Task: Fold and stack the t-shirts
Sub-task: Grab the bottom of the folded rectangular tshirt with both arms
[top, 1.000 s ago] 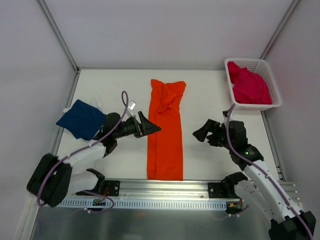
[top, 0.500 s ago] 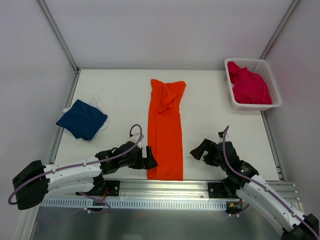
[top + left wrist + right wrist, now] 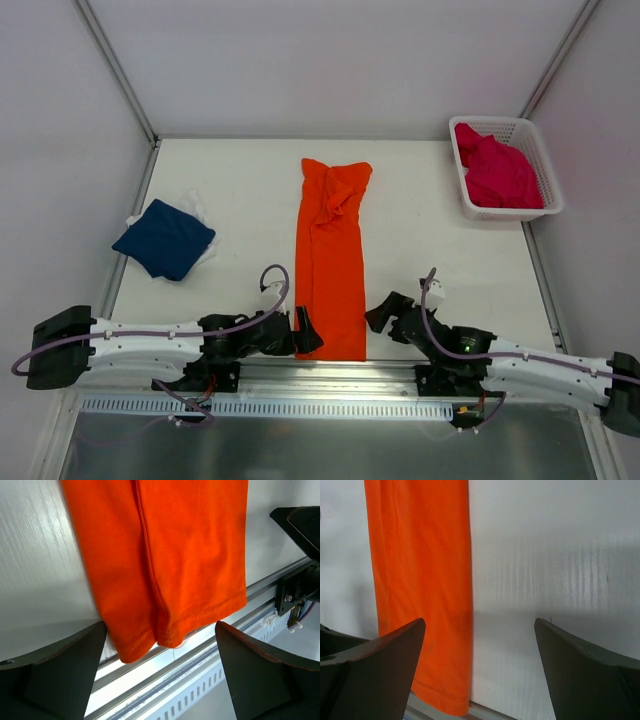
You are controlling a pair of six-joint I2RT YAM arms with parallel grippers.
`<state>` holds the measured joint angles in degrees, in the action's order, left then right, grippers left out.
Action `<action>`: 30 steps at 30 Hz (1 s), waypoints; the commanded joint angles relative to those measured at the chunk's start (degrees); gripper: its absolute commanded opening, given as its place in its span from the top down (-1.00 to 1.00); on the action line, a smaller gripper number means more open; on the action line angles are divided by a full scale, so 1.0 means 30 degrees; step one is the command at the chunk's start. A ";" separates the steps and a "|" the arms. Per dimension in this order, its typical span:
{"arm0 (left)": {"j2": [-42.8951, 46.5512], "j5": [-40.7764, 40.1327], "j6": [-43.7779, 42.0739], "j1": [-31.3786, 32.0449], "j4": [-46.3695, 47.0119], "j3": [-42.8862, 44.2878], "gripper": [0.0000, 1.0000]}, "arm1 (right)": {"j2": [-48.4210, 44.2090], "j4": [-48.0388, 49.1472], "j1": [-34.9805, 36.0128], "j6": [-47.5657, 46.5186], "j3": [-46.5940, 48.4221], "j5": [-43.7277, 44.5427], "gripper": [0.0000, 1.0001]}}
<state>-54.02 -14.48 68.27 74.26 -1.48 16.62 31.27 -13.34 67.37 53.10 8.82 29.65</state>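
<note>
While the orange t-shirt [image 3: 332, 260] lies as a long folded strip down the middle of the table [image 3: 240, 190], the left gripper [image 3: 308, 336] sits at its near left corner and the right gripper [image 3: 381, 313] just beside its near right edge. Both are spread wide, gripping nothing. The navy t-shirt [image 3: 165, 238] lies folded at the left, and the magenta t-shirt [image 3: 497, 172] fills the basket [image 3: 549, 192].

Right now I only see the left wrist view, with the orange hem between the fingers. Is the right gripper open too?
Observer: Yes, the right gripper is open, low beside the orange shirt's right edge, near the hem.
Operator: Where's the blue shirt?
Observer: The blue shirt lies folded off to the left, apart from the orange one.
Operator: And the pink one?
Observer: The pink shirt is bunched in the basket at the far right corner.
</note>
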 commanded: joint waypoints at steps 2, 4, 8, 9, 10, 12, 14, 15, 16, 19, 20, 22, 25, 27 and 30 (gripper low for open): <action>-0.1181 -0.1030 0.2347 0.1787 -0.3403 -0.0299 -0.88 | 0.3283 -0.0535 0.1768 0.3362 -0.0128 0.2507 -0.94; -0.1942 -0.1179 0.2671 0.2663 -0.3667 0.0258 -0.88 | 0.4890 -0.0328 0.2614 0.3887 0.0486 0.2888 -0.93; -0.2793 -0.1705 0.3784 0.3868 -0.4632 0.0962 -0.88 | 0.6334 -0.1555 0.3878 0.4710 0.2097 0.4002 -0.93; -0.2765 -0.1851 0.3902 0.3986 -0.4780 0.0992 -0.88 | 0.6365 -0.2370 0.4373 0.5031 0.2331 0.4149 -0.94; -0.2765 -0.1911 0.4048 0.4103 -0.4898 0.0992 -0.89 | 0.6278 -0.2610 0.4610 0.5266 0.2508 0.4266 -0.94; -0.2561 -0.2057 0.4430 0.4368 -0.5306 0.0934 -0.89 | 0.5635 -0.3776 0.5194 0.6172 0.2509 0.4501 -0.93; -0.2386 -0.2175 0.4752 0.4514 -0.5629 0.0934 -0.88 | 0.4818 -0.4834 0.5781 0.7485 0.2538 0.4881 -0.93; -0.2355 -0.2262 0.4811 0.4573 -0.5892 0.0963 -0.88 | 0.4580 -0.5970 0.6596 0.8046 0.2568 0.5086 -0.93; -0.2326 -0.2321 0.4812 0.4573 -0.6098 0.0992 -0.88 | 0.4433 -0.6504 0.7039 0.8573 0.2626 0.5291 -0.92; -0.2413 -0.2555 0.4812 0.4632 -0.6712 0.1285 -0.87 | 0.4634 -0.7972 0.8710 1.0654 0.3182 0.6111 -0.92; -0.2558 -0.2585 0.4783 0.4632 -0.6773 0.1430 -0.87 | 0.4955 -0.8032 0.8975 1.1065 0.3444 0.6374 -0.92; -0.2764 -0.2673 0.4724 0.4632 -0.6948 0.1578 -0.86 | 0.6330 -0.7161 0.9533 1.1304 0.3738 0.6494 -0.91; -0.3087 -0.2732 0.4694 0.4632 -0.7066 0.1754 -0.87 | 0.8703 -0.5166 0.9710 1.0923 0.4324 0.6407 -0.92; -0.3204 -0.2703 0.4723 0.4661 -0.7067 0.1783 -0.87 | 1.0106 -0.3211 0.9768 1.0427 0.4704 0.6290 -0.92; -0.3029 -0.2878 0.5016 0.4836 -0.7067 0.1608 -0.86 | 1.0991 -0.2320 0.9769 0.9692 0.5115 0.6055 -0.92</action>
<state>-61.71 -24.29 82.48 87.74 -12.32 23.68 61.98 -24.99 96.27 81.95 22.79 49.06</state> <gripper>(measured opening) 0.933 0.958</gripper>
